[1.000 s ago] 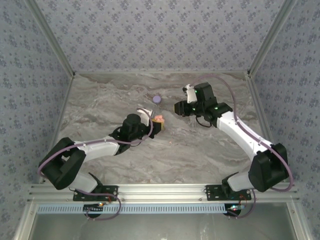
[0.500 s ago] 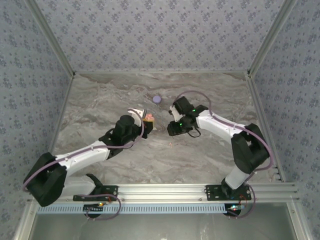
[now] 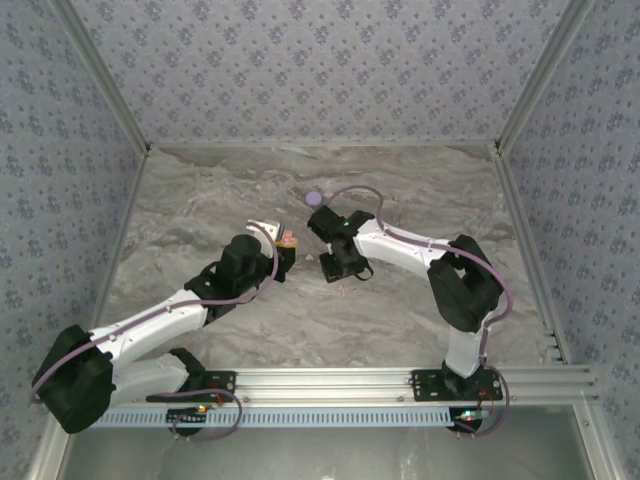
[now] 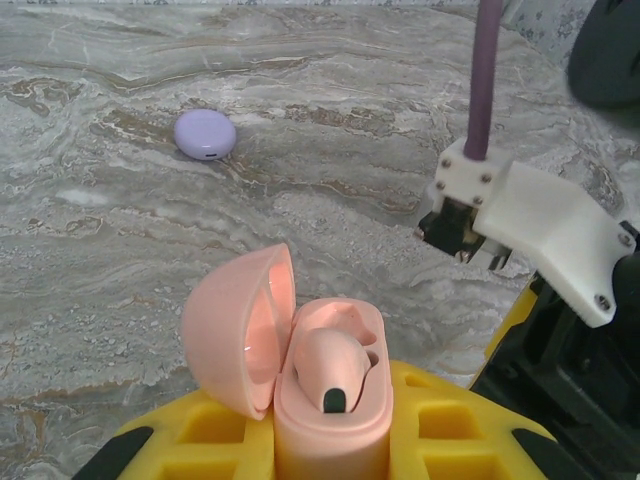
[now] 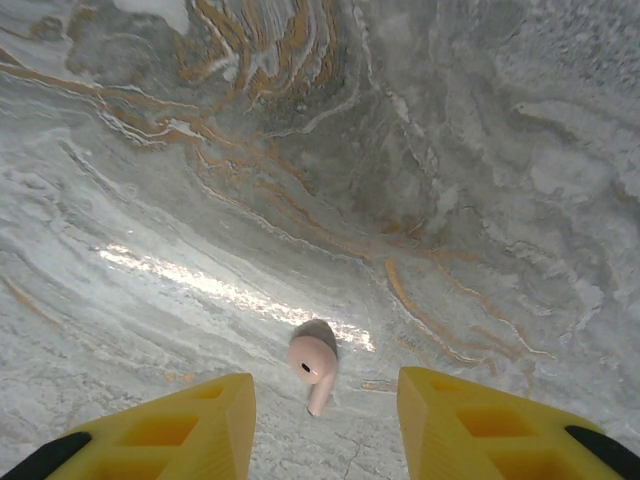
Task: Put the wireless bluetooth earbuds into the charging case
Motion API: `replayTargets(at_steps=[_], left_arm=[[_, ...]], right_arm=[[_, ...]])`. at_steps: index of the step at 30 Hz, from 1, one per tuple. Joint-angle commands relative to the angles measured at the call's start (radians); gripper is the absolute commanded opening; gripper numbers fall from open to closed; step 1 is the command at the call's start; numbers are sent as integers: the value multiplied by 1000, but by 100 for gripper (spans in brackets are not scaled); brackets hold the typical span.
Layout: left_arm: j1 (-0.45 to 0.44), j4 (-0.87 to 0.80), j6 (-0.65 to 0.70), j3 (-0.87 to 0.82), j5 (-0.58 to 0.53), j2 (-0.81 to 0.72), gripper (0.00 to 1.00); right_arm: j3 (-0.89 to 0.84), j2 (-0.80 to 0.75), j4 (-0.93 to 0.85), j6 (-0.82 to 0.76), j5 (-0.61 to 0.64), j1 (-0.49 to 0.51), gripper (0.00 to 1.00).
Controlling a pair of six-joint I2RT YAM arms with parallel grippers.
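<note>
A grey marble-patterned desk point(image 3: 200, 200) sits inside walls of blue patterned paper. Two arms reach in from the near edge and meet near the middle. The left arm point(image 3: 150, 320) stretches diagonally up and to the right. The right arm point(image 3: 410, 245) bends over towards the left, its wrist close to the left arm's tip.

The yellow left fingers point(image 4: 450, 430) are clamped on a pink charging case point(image 4: 335, 435), held upright above the desk. Its rounded lid point(image 4: 235, 340) is swung open to the left.

The yellow right fingers point(image 5: 190, 430) stand apart, pointing down at the desk and holding nothing.

A round purple disc point(image 4: 205, 133) lies on the desk farther back, close to the right arm's wrist as seen from above.

The first earbud point(image 4: 330, 365), pale pink, sits in the open case, with an empty hollow beside it. The second earbud point(image 5: 312, 360), also pale pink, lies on the bare desk between the right fingers, touching neither.
</note>
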Motion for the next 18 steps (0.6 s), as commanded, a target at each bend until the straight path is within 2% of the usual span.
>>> replayTargets(at_steps=[1,18], left_arm=[[7,-8,21,-5,-17,-25,0],[7,6,14,-8,-9,-13,0]], right_arm=[[33,34,-61,68,42,10,43],[42,110,-52,135,43,33,39]])
